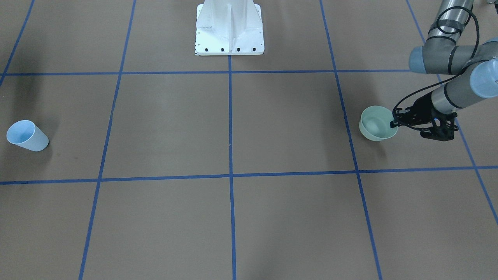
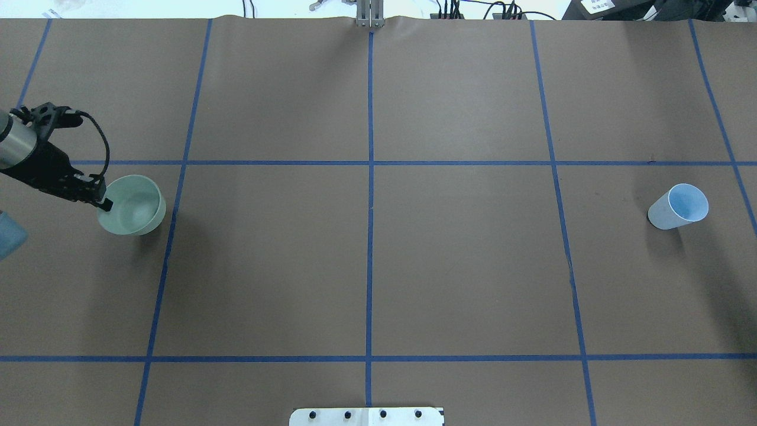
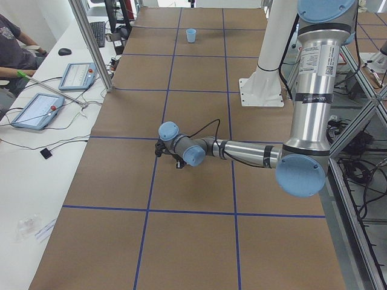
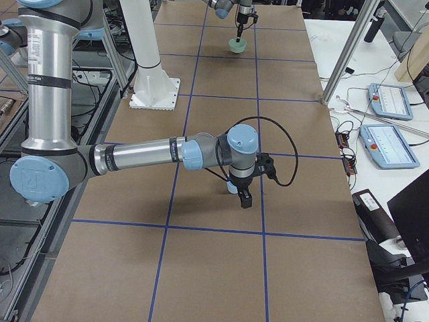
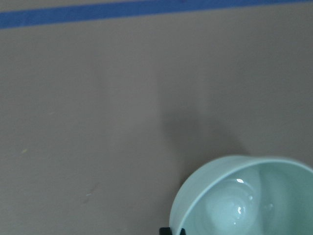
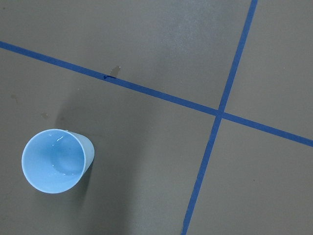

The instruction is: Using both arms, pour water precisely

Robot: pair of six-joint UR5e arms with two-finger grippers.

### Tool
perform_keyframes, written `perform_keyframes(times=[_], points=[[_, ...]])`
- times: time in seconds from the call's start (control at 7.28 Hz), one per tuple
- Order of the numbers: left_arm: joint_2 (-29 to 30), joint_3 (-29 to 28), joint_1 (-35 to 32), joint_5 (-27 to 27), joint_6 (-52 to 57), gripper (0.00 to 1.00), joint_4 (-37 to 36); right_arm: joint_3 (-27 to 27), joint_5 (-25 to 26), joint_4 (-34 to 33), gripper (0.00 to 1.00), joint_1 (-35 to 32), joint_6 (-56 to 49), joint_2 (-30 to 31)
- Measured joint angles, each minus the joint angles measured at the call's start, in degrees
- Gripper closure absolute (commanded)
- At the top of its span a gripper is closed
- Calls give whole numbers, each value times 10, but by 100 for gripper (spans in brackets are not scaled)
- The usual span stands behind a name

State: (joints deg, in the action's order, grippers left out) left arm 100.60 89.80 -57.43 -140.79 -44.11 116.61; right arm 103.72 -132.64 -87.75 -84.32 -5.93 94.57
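Observation:
A pale green bowl (image 2: 135,207) sits at the table's left side, and my left gripper (image 2: 104,201) is shut on its near rim. In the front view the same gripper (image 1: 394,123) pinches the bowl (image 1: 375,125). White glints show in the bowl's bottom (image 5: 238,209). A pale blue cup (image 2: 680,207) stands alone at the far right. The right wrist view looks down into this cup (image 6: 55,160), where no water shows. My right gripper (image 4: 244,198) hangs over the cup (image 4: 231,189); I cannot tell whether it is open or shut.
The white pedestal (image 1: 229,29) stands at the robot's side of the table. Blue tape lines (image 2: 370,177) divide the brown surface into squares. A person sits at a side bench with tablets (image 3: 36,109).

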Motion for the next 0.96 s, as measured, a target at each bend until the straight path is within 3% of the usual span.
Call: perform_keyframes(times=[0.27, 0.55, 0.96], points=[[83, 17, 48, 18, -143, 100, -1, -10, 2, 12, 0, 0, 3, -2], [168, 11, 132, 84, -266, 100, -6, -33, 3, 44, 0, 0, 4, -4], [276, -26, 209, 171, -316, 100, -75, -36, -20, 56, 0, 0, 7, -3]])
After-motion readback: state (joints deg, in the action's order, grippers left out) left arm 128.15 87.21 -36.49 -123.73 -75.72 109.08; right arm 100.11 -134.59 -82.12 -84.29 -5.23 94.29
